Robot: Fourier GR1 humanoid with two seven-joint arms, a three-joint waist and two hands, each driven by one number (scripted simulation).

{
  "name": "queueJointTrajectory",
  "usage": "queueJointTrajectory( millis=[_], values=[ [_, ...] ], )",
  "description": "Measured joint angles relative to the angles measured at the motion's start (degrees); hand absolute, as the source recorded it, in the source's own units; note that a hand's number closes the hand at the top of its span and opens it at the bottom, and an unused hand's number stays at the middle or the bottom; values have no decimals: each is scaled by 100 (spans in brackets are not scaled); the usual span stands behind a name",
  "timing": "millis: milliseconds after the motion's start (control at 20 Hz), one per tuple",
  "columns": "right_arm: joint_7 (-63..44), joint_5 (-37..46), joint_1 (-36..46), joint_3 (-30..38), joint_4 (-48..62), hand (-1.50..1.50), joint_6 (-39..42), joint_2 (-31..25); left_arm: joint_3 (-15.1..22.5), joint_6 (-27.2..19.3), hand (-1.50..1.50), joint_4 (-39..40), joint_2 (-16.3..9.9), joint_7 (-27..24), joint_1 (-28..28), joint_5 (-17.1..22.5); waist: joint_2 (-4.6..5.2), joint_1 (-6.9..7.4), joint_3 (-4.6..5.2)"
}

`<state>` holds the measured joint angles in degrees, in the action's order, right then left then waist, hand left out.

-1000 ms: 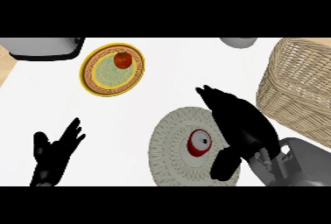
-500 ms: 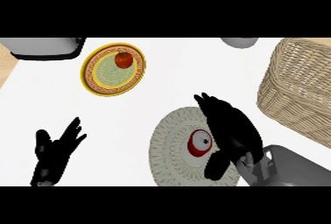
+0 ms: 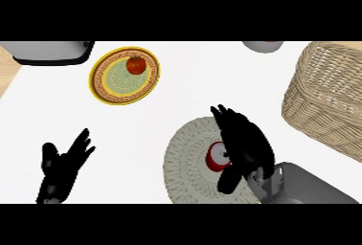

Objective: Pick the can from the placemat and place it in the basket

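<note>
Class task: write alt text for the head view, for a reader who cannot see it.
The robot's right hand hovers over a red can on a round woven placemat, a wicker basket to its right. The left hand rests open at lower left; a tomato sits on a yellow plate.

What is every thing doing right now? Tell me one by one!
Red can: on the mat, partly hidden by the right hand.
Round woven grey placemat: flat on the counter.
Wicker basket: upright, nothing seen inside.
Yellow-rimmed plate: flat, carrying a tomato.
Red tomato: on the plate.
Right hand: fingers open, beside the can.
Left hand: open, resting at lower left.
</note>
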<state>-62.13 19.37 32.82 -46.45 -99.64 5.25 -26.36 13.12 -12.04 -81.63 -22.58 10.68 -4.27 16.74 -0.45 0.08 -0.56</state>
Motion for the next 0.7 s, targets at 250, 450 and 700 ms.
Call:
queueJointTrajectory(
  millis=[250, 450, 700],
  values=[
    [96, 257, -156, 94, 181, -150, 69, 217, -68, 102, 0, -101, 33, -107, -117, -22, 1, 6, 7],
    [138, 337, -282, 62, 498, -150, 166, 378, -104, 137, 0, -103, 43, -17, -104, -44, 8, 10, 9],
    [167, 534, -454, 45, 762, -150, 240, 634, -118, 82, 0, -108, 114, 87, -96, -158, 5, 4, 0]
  ],
)
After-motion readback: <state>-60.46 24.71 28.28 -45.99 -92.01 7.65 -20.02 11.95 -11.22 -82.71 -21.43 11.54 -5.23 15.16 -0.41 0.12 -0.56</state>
